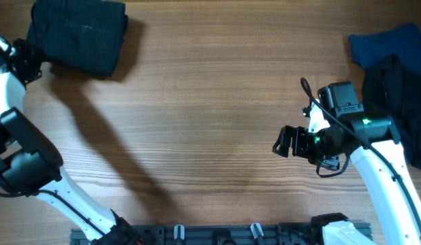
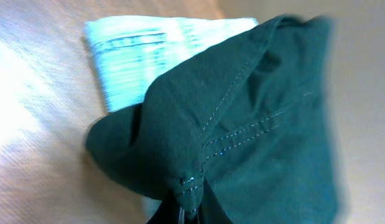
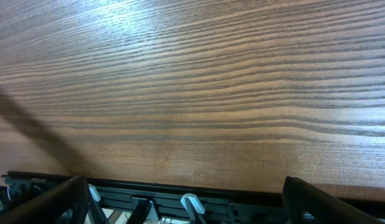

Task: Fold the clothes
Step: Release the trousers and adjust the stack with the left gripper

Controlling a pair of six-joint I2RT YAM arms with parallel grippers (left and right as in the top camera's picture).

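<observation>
Black shorts — folded, seams stitched, at the far-left corner of the table, lying over pale-blue denim shorts. Left gripper: jaws closed, pinching the shorts' edge by the table's left side. Right gripper: jaws spread wide, holding nothing, over bare wood right of the table's centre. Dark blue garment and black garment — heaped at the table's right edge.

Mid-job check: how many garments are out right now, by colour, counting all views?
Black: 2, the folded black shorts top left and a black garment at right.
Dark blue: 1, the dark blue garment.
Pale blue: 1, the pale-blue denim, partly covered by the shorts.
Total: 4
</observation>
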